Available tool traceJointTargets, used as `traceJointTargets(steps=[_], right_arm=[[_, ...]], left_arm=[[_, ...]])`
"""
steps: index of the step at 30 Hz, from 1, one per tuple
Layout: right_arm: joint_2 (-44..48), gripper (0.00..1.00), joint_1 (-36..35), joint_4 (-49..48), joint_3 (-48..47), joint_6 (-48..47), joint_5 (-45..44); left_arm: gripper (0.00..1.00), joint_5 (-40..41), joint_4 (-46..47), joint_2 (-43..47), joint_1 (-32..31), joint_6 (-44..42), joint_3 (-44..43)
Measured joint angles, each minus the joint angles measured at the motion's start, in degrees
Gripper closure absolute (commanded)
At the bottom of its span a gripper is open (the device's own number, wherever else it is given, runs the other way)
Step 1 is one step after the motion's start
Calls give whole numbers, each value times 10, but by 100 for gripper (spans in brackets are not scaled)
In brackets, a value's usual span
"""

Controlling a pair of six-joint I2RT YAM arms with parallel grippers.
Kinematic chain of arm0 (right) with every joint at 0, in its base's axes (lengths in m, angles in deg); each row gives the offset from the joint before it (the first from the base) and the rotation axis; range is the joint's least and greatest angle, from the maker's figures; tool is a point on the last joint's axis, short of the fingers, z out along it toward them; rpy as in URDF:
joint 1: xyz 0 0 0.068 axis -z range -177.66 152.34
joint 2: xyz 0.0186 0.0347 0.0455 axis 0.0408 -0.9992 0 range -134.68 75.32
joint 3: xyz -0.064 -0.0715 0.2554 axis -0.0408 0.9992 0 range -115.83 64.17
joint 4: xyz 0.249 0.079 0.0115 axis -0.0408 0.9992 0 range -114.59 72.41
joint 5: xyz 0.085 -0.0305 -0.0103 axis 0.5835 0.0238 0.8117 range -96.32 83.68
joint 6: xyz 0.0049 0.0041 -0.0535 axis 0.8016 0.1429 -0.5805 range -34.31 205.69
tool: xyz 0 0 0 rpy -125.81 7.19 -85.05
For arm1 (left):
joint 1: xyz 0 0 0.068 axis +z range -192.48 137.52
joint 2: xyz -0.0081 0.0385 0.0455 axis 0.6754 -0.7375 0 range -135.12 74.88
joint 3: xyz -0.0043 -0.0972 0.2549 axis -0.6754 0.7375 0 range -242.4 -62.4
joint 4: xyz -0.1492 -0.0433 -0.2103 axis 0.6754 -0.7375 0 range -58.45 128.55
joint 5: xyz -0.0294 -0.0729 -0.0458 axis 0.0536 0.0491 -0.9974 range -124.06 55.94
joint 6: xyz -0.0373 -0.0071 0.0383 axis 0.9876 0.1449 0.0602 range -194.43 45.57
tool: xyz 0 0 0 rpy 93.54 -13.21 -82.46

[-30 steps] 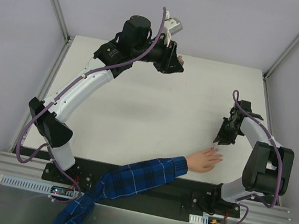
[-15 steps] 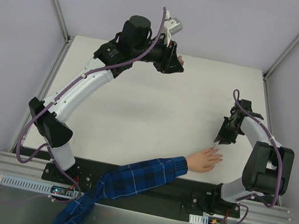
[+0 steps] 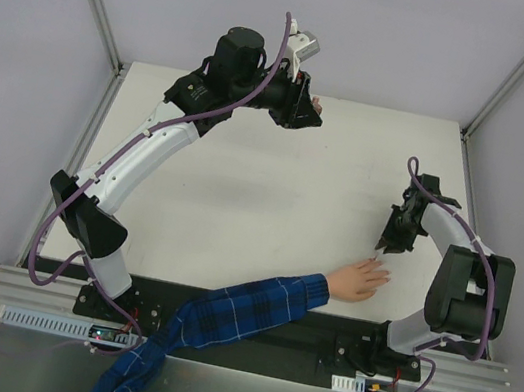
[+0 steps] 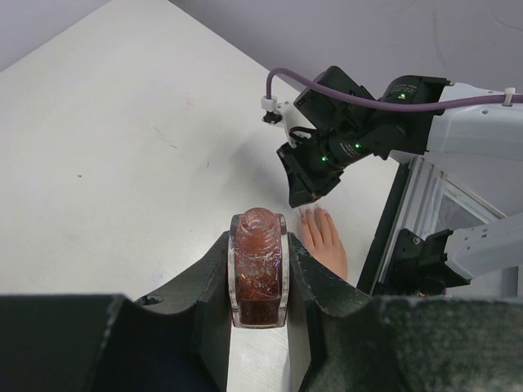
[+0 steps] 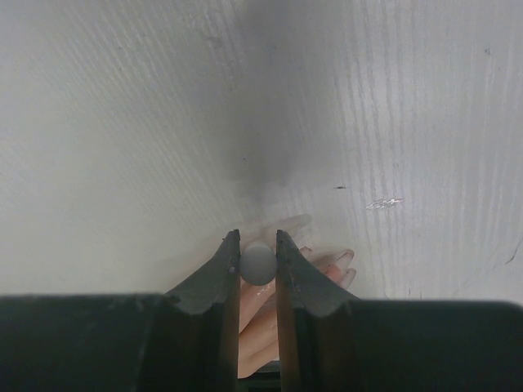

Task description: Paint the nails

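1. Almost nothing has moved in the last second: both arms and the peach hand (image 3: 361, 280) sit where they were; my right gripper (image 3: 391, 241) has shifted at most a hair.
2. Biggest risk is the hand on the table (image 3: 272, 198). It lies flat just below my right gripper, plaid sleeve (image 3: 254, 301) trailing to the near edge. If it twitches, or I drop too fast, I jab skin.
3. My left gripper (image 4: 258, 243) is clamped on the dark reddish bottle (image 4: 258, 278), held upright at the far side, well apart from the hand. The neck looks uncapped, so any tilt could spill polish.
4. My right fingers (image 5: 225, 269) are nearly closed on a grey round piece (image 5: 258, 263), probably the brush handle seen end-on. The bristles are hidden, so I can't tell where the tip lands.
5. The nails (image 5: 343, 256) are tiny, at the fingertips just beside my right jaws. A small miss smears polish on skin.
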Motion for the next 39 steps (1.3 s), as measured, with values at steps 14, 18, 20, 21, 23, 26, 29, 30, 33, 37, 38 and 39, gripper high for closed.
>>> traceJointTargets(steps=[14, 18, 20, 21, 23, 26, 29, 30, 33, 37, 38, 39], right_arm=[[17, 100, -14, 0, 5, 0, 5], [23, 99, -14, 1, 9, 0, 7], [25, 100, -14, 1, 11, 0, 8], [26, 100, -14, 1, 12, 0, 10], [26, 100, -18, 1, 13, 0, 11], [26, 99, -26, 1, 14, 0, 14], [26, 100, -31, 1, 14, 0, 16], [26, 100, -32, 1, 14, 0, 16], [26, 100, -32, 1, 14, 0, 14], [26, 100, -32, 1, 14, 0, 9], [26, 99, -31, 1, 14, 0, 9], [26, 99, -31, 1, 14, 0, 8]], left_arm=[[100, 0, 0, 0, 0, 0, 0], [100, 0, 0, 0, 0, 0, 0], [100, 0, 0, 0, 0, 0, 0], [100, 0, 0, 0, 0, 0, 0], [100, 0, 0, 0, 0, 0, 0], [100, 0, 0, 0, 0, 1, 0], [100, 0, 0, 0, 0, 1, 0], [100, 0, 0, 0, 0, 0, 0], [100, 0, 0, 0, 0, 0, 0], [100, 0, 0, 0, 0, 0, 0], [100, 0, 0, 0, 0, 0, 0], [100, 0, 0, 0, 0, 0, 0]])
